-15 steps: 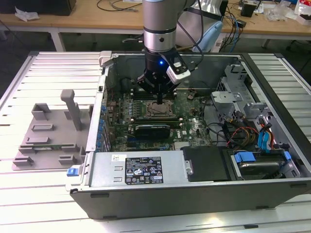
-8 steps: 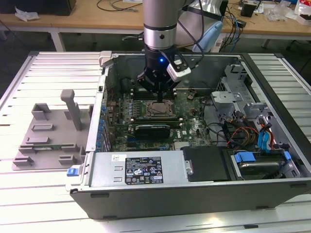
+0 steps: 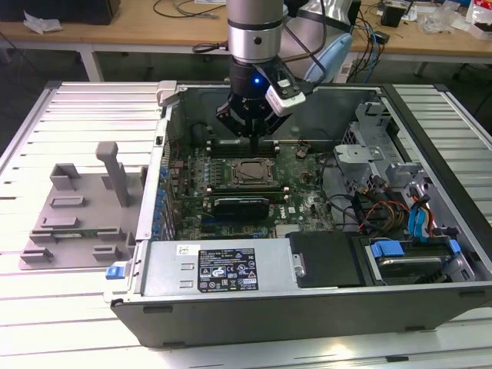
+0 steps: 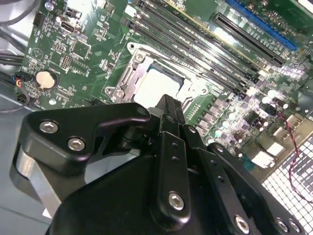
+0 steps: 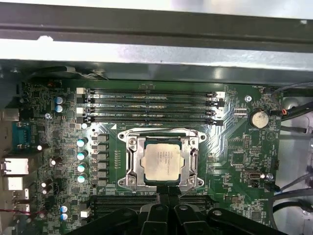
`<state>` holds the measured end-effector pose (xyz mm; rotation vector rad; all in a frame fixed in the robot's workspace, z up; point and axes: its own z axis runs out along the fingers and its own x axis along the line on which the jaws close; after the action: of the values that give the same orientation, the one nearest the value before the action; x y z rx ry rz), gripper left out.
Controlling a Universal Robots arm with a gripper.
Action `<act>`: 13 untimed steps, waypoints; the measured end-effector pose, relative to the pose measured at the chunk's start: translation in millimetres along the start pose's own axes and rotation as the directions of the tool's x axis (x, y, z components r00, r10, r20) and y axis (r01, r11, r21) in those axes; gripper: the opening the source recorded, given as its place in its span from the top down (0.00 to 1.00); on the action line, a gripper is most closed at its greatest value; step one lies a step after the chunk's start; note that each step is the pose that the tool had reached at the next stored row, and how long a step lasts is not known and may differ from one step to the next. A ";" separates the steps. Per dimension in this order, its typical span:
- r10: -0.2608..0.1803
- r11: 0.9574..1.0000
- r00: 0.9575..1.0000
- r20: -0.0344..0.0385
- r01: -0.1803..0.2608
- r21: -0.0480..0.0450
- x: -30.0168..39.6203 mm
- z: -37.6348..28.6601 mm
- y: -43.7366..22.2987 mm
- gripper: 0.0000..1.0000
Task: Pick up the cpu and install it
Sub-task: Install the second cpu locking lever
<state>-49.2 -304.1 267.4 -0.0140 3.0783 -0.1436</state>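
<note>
On the exterior view's left, well apart from the pincer [image 3: 247, 131], a grey plastic fixture [image 3: 77, 219] lies on the slatted metal worktop [image 3: 46, 307]. It has an upright post and several low blocks. Beside it stands the open computer case [image 3: 307, 300], and the arm reaches down into it over the green motherboard [image 3: 304, 204].

The pincer hangs just above the board, near the far edge of the socket frame [image 3: 247, 174]. Its black fingers [image 4: 168, 122] stand close together, almost meeting at the tips, and nothing is held between them. In the first wrist view the fingertips appear just beside the near edge of the socket [image 5: 164, 164].

The cpu [image 5: 164, 162] lies flat inside the metal socket frame, silver-grey top up, a little ahead of the fingertips and apart from them. In the second wrist view the cpu [image 4: 154, 85] shows just beyond the finger tips, partly covered by them.

Long memory slots [image 5: 149, 105] run behind the socket. A round coin battery [image 5: 258, 119] sits further off on the board. On the exterior view's right, well apart from the pincer, are the drive cage [image 3: 384, 165] and blue cables [image 3: 419, 219].
</note>
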 end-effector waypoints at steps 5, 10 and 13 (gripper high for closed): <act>0.000 1.000 1.000 0.000 0.000 0.000 0.2 1.4 -16.1 0.89; 0.000 1.000 1.000 0.000 0.000 -0.007 0.5 4.9 -31.6 0.89; 0.001 1.000 1.000 0.000 -0.001 -0.010 1.2 15.3 -33.4 0.89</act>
<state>-49.3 -338.8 255.3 -0.0133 3.0791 -0.1284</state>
